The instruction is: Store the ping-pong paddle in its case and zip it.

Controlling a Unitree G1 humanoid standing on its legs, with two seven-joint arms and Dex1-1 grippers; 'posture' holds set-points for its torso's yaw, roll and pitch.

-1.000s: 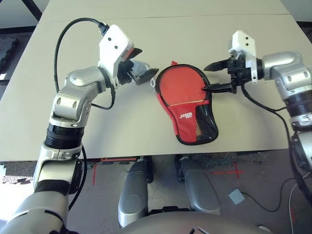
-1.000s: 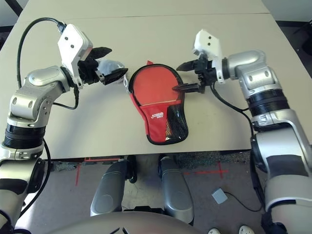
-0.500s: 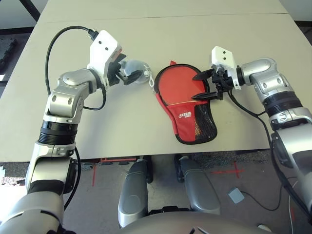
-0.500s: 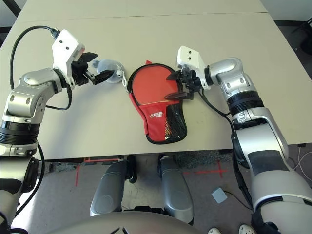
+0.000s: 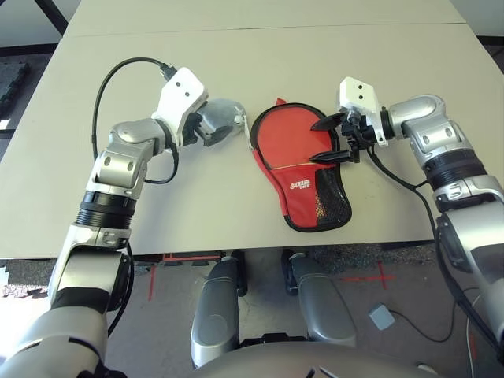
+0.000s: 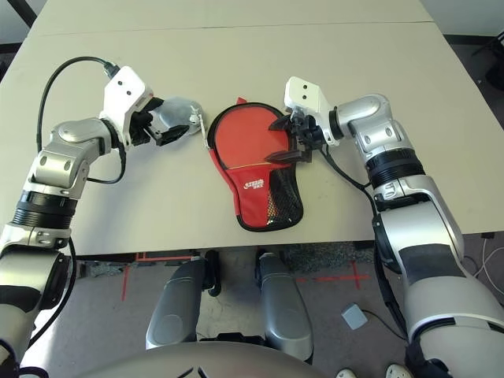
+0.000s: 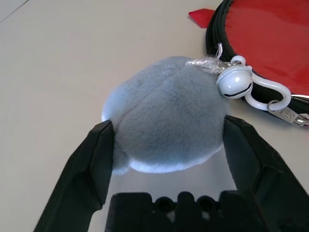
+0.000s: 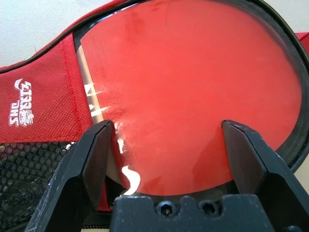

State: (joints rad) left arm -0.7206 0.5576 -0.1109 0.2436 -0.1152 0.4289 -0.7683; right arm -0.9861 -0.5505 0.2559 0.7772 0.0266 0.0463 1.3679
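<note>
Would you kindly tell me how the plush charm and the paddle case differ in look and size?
The plush charm is grey, furry and rounded, while the case is red fabric with black edging and mesh. The charm is small; the case is much larger and paddle-shaped. Both lie on the table.

Fuzzy grey plush charm (image 7: 166, 113)

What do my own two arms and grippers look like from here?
Both arms are silver with rounded segments and ribbed black sleeves at the joints. The left gripper and right gripper each have two black, tapering fingers beneath a white housing with dark round holes. Black cables loop alongside each arm.
</note>
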